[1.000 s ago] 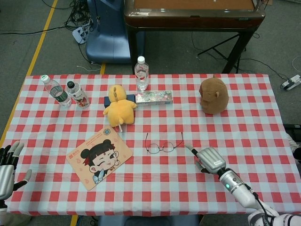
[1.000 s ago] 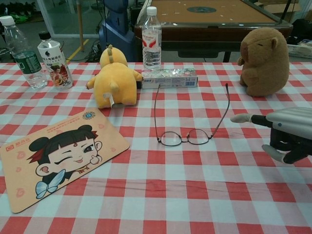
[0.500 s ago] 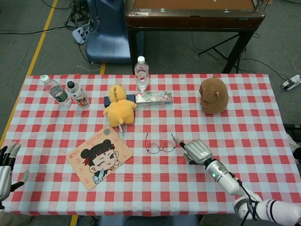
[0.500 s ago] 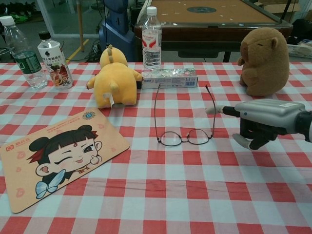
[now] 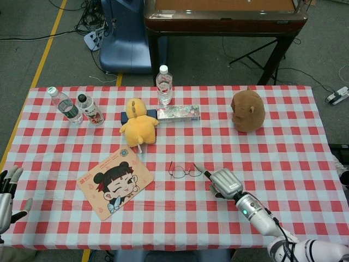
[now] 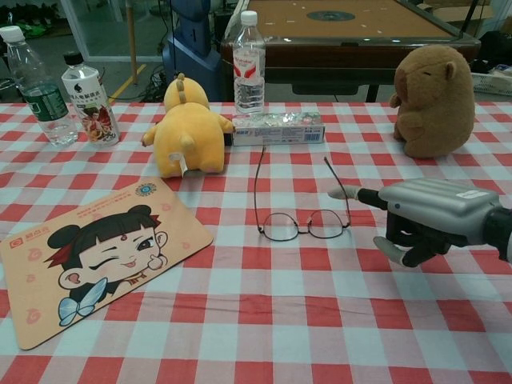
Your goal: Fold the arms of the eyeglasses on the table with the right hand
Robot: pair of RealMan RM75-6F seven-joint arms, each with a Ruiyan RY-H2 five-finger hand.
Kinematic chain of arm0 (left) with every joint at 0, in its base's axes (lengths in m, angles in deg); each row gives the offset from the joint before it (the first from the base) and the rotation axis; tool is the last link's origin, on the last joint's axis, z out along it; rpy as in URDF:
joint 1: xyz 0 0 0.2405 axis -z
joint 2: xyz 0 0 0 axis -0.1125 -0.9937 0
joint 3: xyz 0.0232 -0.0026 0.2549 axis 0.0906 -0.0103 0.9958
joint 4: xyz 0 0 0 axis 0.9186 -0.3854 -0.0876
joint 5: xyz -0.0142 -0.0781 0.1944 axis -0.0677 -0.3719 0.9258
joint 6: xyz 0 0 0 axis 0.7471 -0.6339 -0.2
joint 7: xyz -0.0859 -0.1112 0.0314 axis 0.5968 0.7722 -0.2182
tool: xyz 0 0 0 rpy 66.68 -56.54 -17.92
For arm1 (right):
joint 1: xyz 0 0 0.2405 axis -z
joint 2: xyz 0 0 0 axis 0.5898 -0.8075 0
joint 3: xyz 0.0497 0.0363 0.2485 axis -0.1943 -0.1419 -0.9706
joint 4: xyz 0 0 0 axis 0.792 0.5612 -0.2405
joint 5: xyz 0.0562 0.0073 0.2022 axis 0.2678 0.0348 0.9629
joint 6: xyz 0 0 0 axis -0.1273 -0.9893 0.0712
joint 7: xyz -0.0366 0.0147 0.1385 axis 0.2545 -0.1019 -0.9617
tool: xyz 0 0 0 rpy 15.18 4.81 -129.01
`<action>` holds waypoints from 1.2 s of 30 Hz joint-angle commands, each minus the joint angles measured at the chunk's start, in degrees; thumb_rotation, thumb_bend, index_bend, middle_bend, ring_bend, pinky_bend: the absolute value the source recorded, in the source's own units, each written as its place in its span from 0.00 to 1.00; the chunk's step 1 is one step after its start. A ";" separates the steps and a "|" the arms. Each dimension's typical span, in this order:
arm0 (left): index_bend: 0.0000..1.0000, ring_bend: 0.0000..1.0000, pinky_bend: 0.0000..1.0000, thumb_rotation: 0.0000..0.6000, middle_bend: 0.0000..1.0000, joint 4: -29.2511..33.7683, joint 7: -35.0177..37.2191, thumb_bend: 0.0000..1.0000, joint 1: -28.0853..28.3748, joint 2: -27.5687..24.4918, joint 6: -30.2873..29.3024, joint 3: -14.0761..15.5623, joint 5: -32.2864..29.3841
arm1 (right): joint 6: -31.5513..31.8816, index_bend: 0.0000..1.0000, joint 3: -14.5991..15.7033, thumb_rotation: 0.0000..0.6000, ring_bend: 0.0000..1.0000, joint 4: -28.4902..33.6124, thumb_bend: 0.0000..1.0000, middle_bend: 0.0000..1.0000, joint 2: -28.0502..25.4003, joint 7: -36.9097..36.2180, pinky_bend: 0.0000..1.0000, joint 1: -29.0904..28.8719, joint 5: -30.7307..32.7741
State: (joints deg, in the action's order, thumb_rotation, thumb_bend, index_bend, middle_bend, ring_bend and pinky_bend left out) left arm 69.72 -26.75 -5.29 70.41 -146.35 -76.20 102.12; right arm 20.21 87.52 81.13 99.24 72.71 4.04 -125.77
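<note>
Thin-framed eyeglasses (image 5: 184, 171) (image 6: 304, 226) lie lenses-down near the table's middle. One arm still points straight toward the far side; the arm nearer my right hand slants inward. My right hand (image 5: 224, 183) (image 6: 424, 218) sits just right of the glasses, one finger stretched out with its tip against that slanted arm and the other fingers curled under, holding nothing. My left hand (image 5: 6, 191) hovers at the table's front left corner with fingers spread and empty; the chest view does not show it.
A cartoon mat (image 5: 115, 183) (image 6: 88, 256) lies left of the glasses. Behind them stand a yellow plush (image 5: 139, 123) (image 6: 188, 132), a flat box (image 6: 278, 128) and a water bottle (image 6: 249, 64). A brown plush (image 5: 248, 111) (image 6: 434, 100) sits far right; two bottles (image 6: 60, 96) stand far left.
My right hand has slid left toward the glasses, its outstretched finger pushing the near arm from splayed outward to slanting inward. The left hand has barely moved.
</note>
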 commanded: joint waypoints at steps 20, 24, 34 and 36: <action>0.00 0.00 0.00 1.00 0.00 -1.72 2.45 0.36 -0.96 -0.20 -0.28 0.27 -0.38 | -4.99 0.00 -1.39 1.00 1.00 -9.30 0.58 0.97 10.78 7.72 0.89 -5.67 7.27; 0.00 0.00 0.00 1.00 0.00 -1.83 2.78 0.36 -1.11 -0.35 -0.40 0.27 -0.35 | -2.22 0.00 -1.39 1.00 1.00 -7.49 0.58 0.97 9.49 6.63 0.89 -4.82 5.98; 0.00 0.00 0.00 1.00 0.00 -0.85 2.52 0.36 -0.79 -0.67 -0.28 0.38 0.66 | 1.54 0.00 -3.88 1.00 1.00 -2.50 0.58 0.97 3.69 -0.71 0.89 -4.25 3.13; 0.00 0.00 0.00 1.00 0.00 -0.63 2.43 0.36 -0.87 -0.82 -0.46 0.37 0.72 | 2.10 0.00 -3.87 1.00 1.00 -1.27 0.58 0.97 2.69 -1.87 0.89 -4.37 1.58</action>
State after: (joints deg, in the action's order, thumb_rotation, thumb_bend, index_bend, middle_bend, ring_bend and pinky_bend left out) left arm 69.08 -24.30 -6.15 69.60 -146.81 -75.83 102.82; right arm 21.65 84.04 78.64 103.01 71.96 -0.16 -122.84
